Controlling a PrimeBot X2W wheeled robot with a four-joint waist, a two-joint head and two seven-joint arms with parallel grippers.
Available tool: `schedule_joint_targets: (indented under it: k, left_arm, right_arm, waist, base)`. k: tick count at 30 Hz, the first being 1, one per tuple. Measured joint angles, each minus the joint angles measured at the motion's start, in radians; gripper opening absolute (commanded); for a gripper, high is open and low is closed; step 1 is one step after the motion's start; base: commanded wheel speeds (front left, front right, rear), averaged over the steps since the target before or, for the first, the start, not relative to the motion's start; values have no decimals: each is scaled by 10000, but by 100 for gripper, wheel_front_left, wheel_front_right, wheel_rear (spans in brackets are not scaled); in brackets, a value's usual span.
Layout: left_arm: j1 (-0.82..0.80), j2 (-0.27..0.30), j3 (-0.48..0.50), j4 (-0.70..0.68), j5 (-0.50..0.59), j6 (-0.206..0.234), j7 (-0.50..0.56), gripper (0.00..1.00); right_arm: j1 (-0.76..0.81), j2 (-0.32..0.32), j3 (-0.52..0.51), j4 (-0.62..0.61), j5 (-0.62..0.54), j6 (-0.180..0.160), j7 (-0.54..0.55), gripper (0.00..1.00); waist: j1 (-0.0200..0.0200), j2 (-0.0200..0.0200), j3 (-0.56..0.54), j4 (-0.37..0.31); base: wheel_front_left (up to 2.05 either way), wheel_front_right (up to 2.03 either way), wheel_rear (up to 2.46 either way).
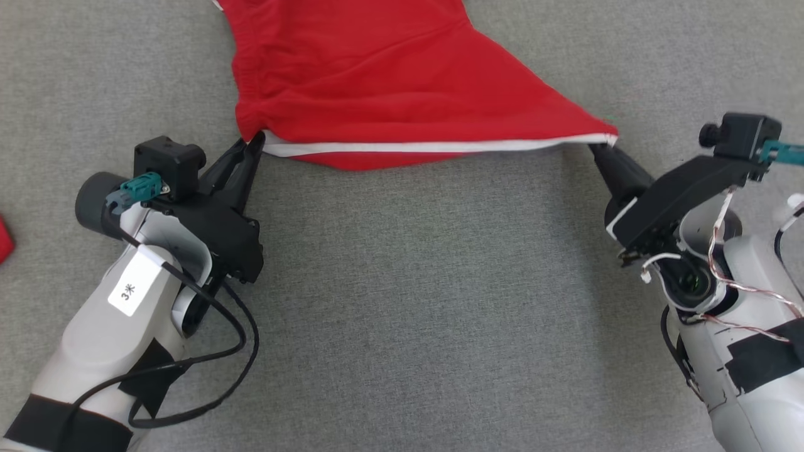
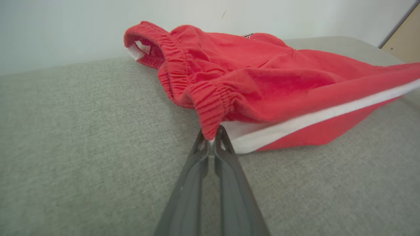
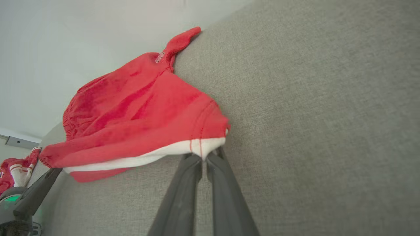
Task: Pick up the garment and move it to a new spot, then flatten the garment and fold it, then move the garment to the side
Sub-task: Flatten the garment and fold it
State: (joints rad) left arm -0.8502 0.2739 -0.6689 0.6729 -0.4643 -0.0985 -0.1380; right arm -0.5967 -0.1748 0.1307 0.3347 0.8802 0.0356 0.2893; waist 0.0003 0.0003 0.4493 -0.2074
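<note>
The garment (image 1: 389, 81) is a pair of red shorts with a white side stripe and a gathered elastic waistband, lying on a grey fabric surface and running off the top of the head view. My left gripper (image 1: 254, 143) is shut on the waistband corner, seen up close in the left wrist view as the garment (image 2: 262, 91) pinched at the left gripper (image 2: 211, 139). My right gripper (image 1: 604, 145) is shut on the white-striped hem corner, where the garment (image 3: 141, 114) meets the right gripper (image 3: 208, 154). The striped edge is stretched straight between both grippers.
The grey fabric surface (image 1: 427, 301) extends wide toward me between the arms. A bit of another red item (image 1: 5, 238) sits at the far left edge; more red and white cloth (image 3: 16, 170) lies beyond the left gripper (image 3: 36, 191). A pale wall stands behind.
</note>
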Motion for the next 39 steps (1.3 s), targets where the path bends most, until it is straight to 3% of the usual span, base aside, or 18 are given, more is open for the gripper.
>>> schedule_joint_targets:
  k: [8, 16, 26, 33, 39]
  left_arm:
    - [88, -276, 38, 803, -111, -77, -424, 0]
    - [1232, -604, 211, 1254, -546, 27, -830, 0]
    - [3002, -1062, 219, 1494, -777, 58, -1016, 0]
    - [4432, -1137, 230, 1444, -1087, 107, -1062, 0]
    - [4803, -1104, 213, 1375, -1093, 207, -1064, 0]
  right_arm:
    - [574, 2, -2, 437, 8, 270, -232, 0]
    - [2094, 48, 157, -48, 221, 525, -443, 0]
    - [4258, -330, 435, -698, -293, 523, -617, 0]
    - [5778, -886, 857, -1684, -1064, 174, -497, 0]
    - [6120, -949, 1185, -2075, -1384, -161, -148, 0]
  waist:
    - [-2, -1, -445, -59]
    - [-4, -3, -1486, 115]
    - [-6, -4, -2924, 396]
    - [-7, -5, -4054, 628]
    - [-6, -5, -4516, 807]
  base:
    - [0, 0, 0]
    - [0, 0, 0]
    - [0, 0, 0]
    - [0, 0, 0]
    - [0, 0, 0]
